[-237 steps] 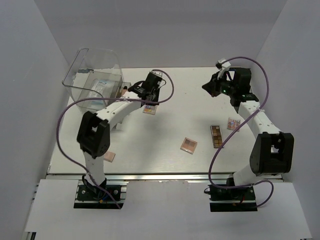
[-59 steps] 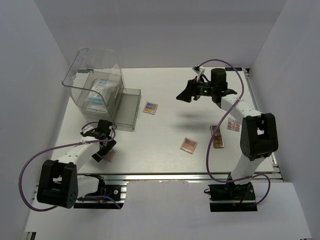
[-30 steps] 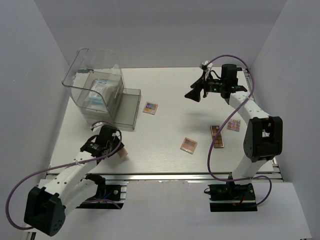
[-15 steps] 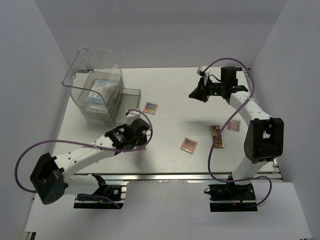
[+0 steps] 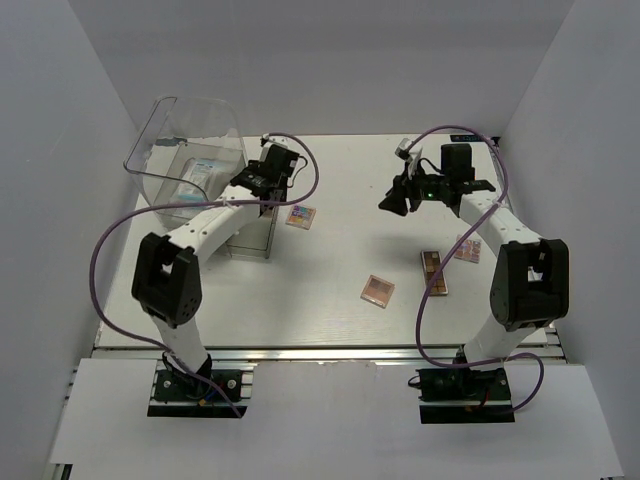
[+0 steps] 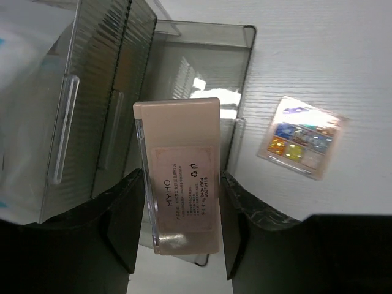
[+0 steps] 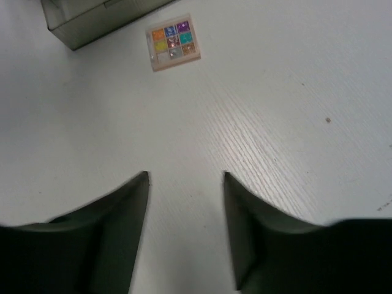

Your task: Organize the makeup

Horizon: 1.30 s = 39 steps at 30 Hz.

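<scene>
While over the tray [image 6: 195, 64], left hand [image 6: 181, 211] tight around peach compact [image 6: 184, 177].

Right tool [image 7: 185, 177], spread wide, hangs above the table [image 7: 294, 92], colourful palette [image 7: 174, 42] beyond.

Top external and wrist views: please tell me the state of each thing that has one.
left gripper: fingers shut on the compact, over the grey tray.
compact: closed, label up, off the table.
grey tray: open on top.
right gripper: open, empty.
colourful palette: flat on the table, colours facing up.
long palette: flat on the table.
white-blue packet: inside the clear bin.
</scene>
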Each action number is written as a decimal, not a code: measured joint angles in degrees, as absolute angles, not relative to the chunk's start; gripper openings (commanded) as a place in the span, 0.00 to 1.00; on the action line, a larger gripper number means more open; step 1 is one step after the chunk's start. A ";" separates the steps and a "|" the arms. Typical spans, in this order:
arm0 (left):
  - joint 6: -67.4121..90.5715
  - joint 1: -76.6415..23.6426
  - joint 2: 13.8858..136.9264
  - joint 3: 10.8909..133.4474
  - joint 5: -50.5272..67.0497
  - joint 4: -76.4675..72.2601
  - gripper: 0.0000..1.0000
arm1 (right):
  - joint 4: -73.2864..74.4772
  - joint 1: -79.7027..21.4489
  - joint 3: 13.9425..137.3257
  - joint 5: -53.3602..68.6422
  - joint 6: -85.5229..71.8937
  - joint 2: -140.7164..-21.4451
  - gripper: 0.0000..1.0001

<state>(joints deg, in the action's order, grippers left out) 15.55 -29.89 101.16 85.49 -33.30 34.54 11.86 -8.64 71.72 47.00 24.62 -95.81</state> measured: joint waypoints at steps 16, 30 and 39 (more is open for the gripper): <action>9.04 -24.93 119.39 95.48 -37.76 36.18 0.80 | 16.05 -8.84 65.76 39.72 38.68 -90.19 0.89; 12.03 -25.04 106.94 88.75 -25.87 32.49 0.98 | 31.11 -10.37 64.75 9.96 24.32 -88.40 0.89; 17.56 -25.39 85.06 78.24 -16.80 23.88 0.98 | 37.89 -10.37 56.80 -2.09 16.27 -85.54 0.89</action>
